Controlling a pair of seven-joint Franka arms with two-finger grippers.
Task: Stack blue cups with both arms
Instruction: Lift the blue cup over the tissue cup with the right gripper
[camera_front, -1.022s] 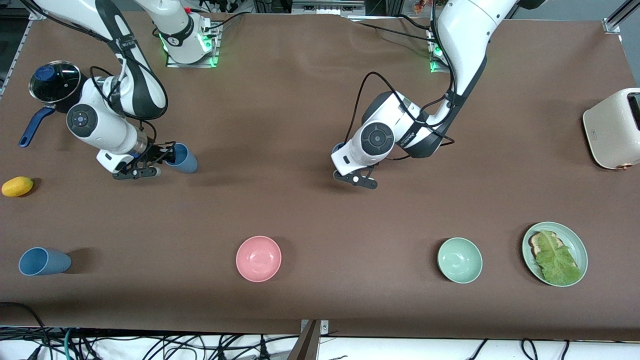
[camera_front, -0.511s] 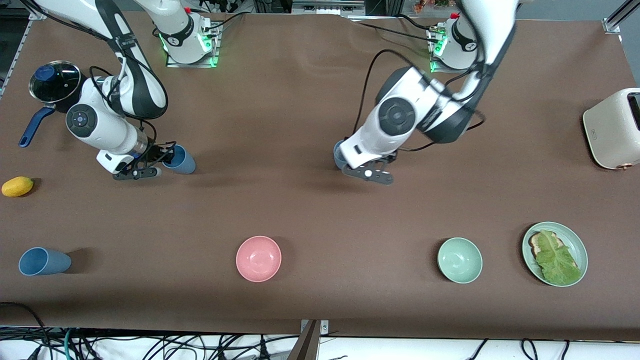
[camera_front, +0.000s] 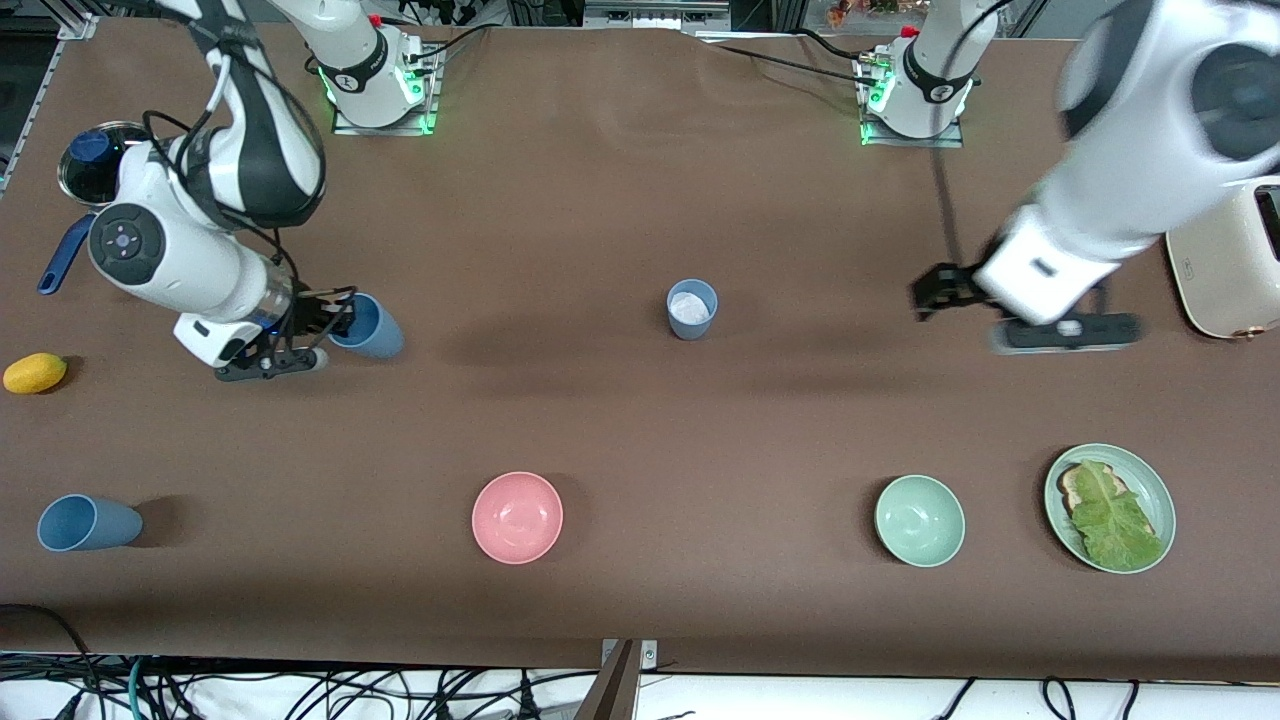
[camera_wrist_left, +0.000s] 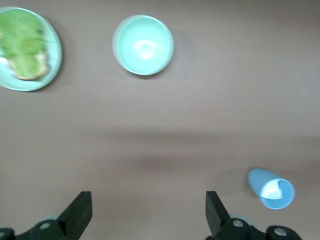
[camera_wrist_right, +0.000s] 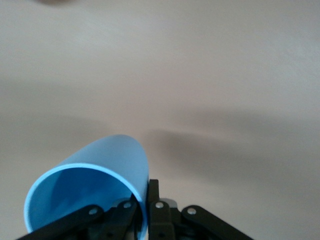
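Observation:
My right gripper (camera_front: 315, 335) is shut on the rim of a blue cup (camera_front: 368, 326), one finger inside and one outside, and holds it tilted well above the table. The right wrist view shows that cup (camera_wrist_right: 90, 192) in the gripper (camera_wrist_right: 145, 202). A second blue cup (camera_front: 691, 308) with a white patch inside stands upright alone at mid-table; it also shows in the left wrist view (camera_wrist_left: 271, 187). A third blue cup (camera_front: 85, 522) lies on its side near the front edge at the right arm's end. My left gripper (camera_front: 1000, 318) is open and empty, up in the air beside the toaster; its own view shows the gripper (camera_wrist_left: 148, 215) over bare table.
A pink bowl (camera_front: 517, 517), a green bowl (camera_front: 919, 520) and a green plate (camera_front: 1150, 480) with lettuce on toast lie along the front. A cream toaster (camera_front: 1225, 260) stands at the left arm's end. A dark pot (camera_front: 100, 160) with a blue handle and a yellow fruit (camera_front: 35, 372) lie at the right arm's end.
My left arm rose from the white-patch cup and swung toward the toaster, leaving that cup standing in the open. My right gripper closed on its cup and lifted it.

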